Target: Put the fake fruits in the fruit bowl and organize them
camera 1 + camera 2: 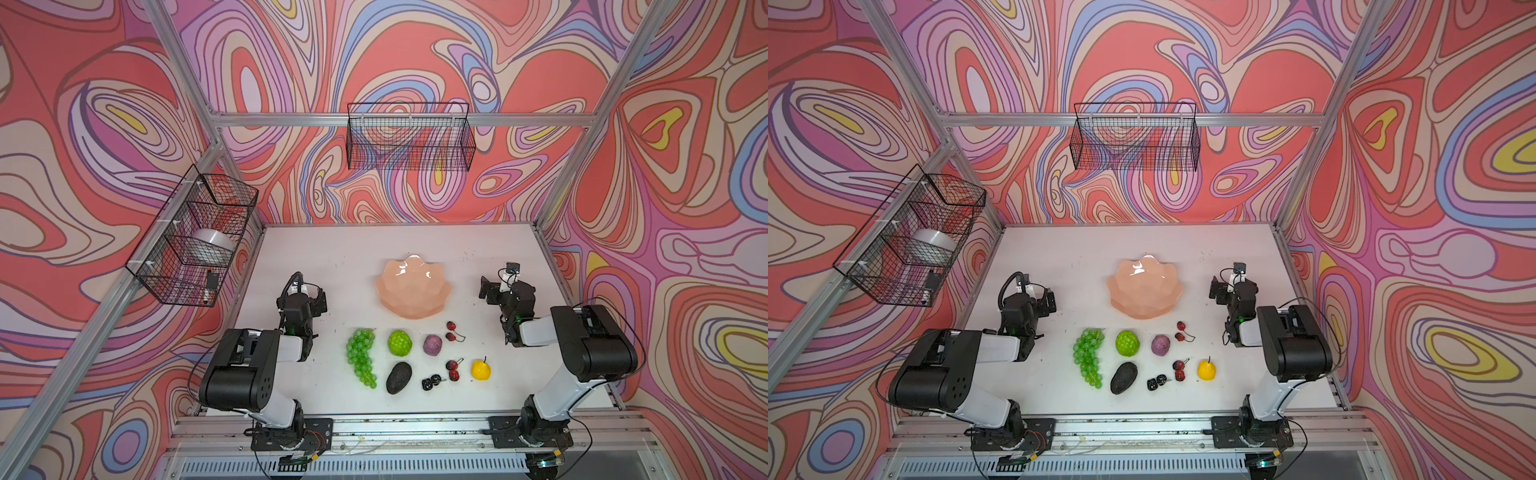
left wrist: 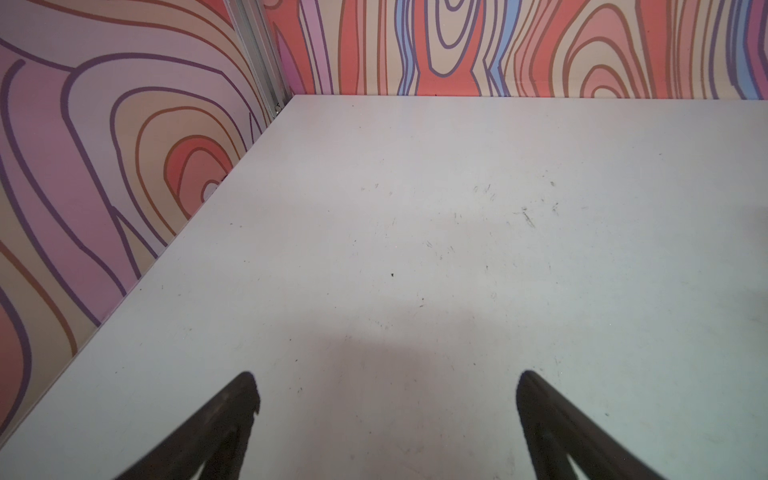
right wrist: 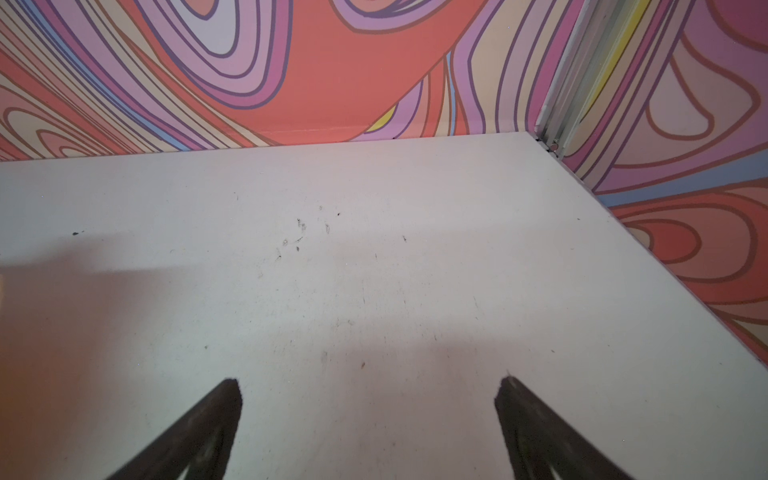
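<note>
Fruit bowl (image 1: 411,305) stands empty on the table (image 1: 316,249), fake fruits (image 1: 400,343) lying before it, nearer the arms; grape bunch (image 1: 360,357), likely light and floppy, wants pinching across its middle; avocado (image 1: 399,377), probably hard, across its width; cherry pairs (image 1: 451,365) by one berry; left gripper (image 2: 388,384) and right gripper (image 3: 369,385) are spread, empty.

White table (image 1: 316,257) carries the peach fruit bowl (image 1: 412,291) and 8 fake fruits (image 1: 400,343) in 2 loose rows

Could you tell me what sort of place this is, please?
Likely a robot test cell: a metal frame with patterned walls encloses a table, and two robot arms flank a bowl.
</note>
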`<action>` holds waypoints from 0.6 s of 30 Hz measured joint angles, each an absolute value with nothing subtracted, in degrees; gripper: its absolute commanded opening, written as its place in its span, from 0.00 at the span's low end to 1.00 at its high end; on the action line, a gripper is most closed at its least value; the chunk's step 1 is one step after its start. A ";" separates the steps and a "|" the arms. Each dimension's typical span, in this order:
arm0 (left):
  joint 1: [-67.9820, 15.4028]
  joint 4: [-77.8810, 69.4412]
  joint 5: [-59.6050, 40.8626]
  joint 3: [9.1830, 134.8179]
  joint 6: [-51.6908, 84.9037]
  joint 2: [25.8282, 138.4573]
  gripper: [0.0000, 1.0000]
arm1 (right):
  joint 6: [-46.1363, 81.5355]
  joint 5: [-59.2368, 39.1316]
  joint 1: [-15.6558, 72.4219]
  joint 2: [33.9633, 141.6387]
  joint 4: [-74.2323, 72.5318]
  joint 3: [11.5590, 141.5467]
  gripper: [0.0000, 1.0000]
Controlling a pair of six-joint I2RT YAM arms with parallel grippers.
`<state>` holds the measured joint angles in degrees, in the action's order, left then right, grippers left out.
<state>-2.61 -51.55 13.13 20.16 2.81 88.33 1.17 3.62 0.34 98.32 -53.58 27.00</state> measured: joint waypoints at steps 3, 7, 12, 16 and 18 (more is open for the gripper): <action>-2.61 -51.55 13.13 20.14 2.81 88.33 1.00 | 1.17 3.62 0.34 98.32 -53.58 27.00 0.98; -2.61 -49.36 13.30 20.75 3.03 87.64 1.00 | 1.41 4.58 0.34 97.80 -53.82 26.61 0.98; -2.61 -41.50 14.04 24.64 3.27 85.52 1.00 | 2.92 8.01 0.34 88.53 -44.12 28.05 0.96; -2.50 -27.11 16.12 36.34 4.64 82.54 1.00 | 5.96 9.28 0.34 80.62 -29.95 37.08 0.91; -2.52 -20.18 16.43 42.76 6.59 81.97 1.00 | 7.75 9.19 0.34 77.65 -23.70 41.12 0.89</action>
